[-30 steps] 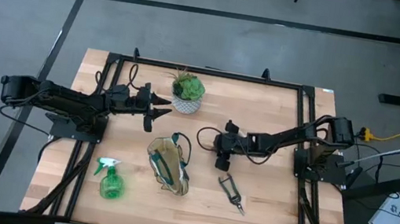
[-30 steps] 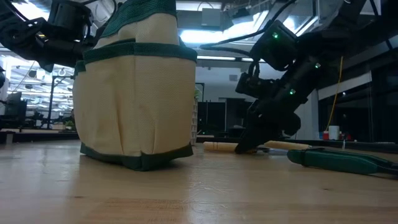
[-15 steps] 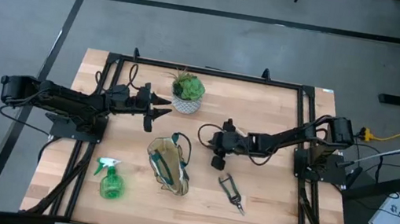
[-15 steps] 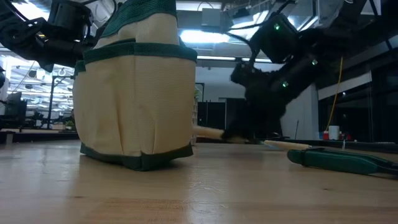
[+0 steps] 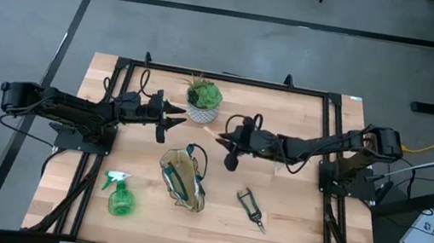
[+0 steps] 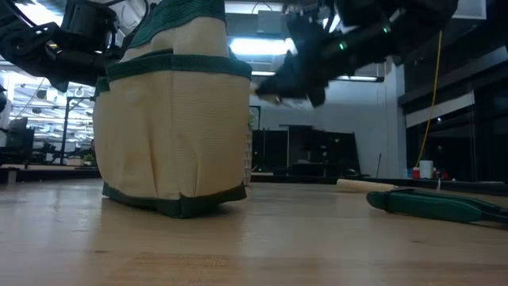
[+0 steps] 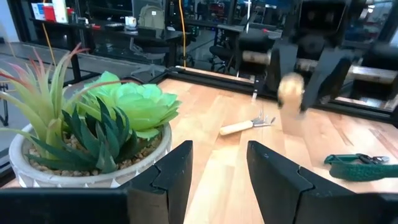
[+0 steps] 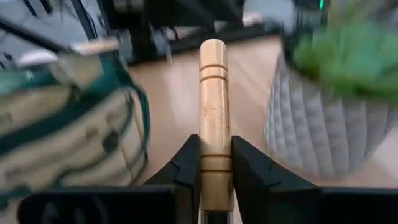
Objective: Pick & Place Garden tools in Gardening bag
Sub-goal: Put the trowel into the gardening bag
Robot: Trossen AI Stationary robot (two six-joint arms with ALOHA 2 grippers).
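Note:
My right gripper (image 5: pixel 219 136) is shut on a tool with a light wooden handle (image 8: pixel 213 93), high above the table between the white plant pot (image 5: pixel 201 112) and the tan gardening bag (image 5: pixel 182 178); its metal end is hidden. A fork (image 7: pixel 245 126) lies flat on the table, and its handle shows in the low view (image 6: pixel 361 185). The green-handled pruner (image 5: pixel 251 208) lies right of the bag. The green spray bottle (image 5: pixel 120 195) stands left of it. My left gripper (image 5: pixel 172 119) is open and empty, left of the pot. My right gripper pinches the wooden handle between its two fingers (image 8: pixel 186 168), at the handle's near part (image 8: pixel 213 165). The handle runs along the fingers, and its rounded free end (image 8: pixel 212 46) sticks out ahead. The fingers point about level toward the table's left. The tool is lifted clear.
The potted green plant (image 7: pixel 93 118) stands close in front of my left gripper and just beyond the held handle. A black frame (image 5: pixel 223 78) runs along the table's far edge. Bare wood lies near the front right.
My right gripper has risen from the table top with the wooden-handled tool and gone toward the table's left and far side, to a place between the pot and the bag. The tool, which lay on the table, is now lifted clear.

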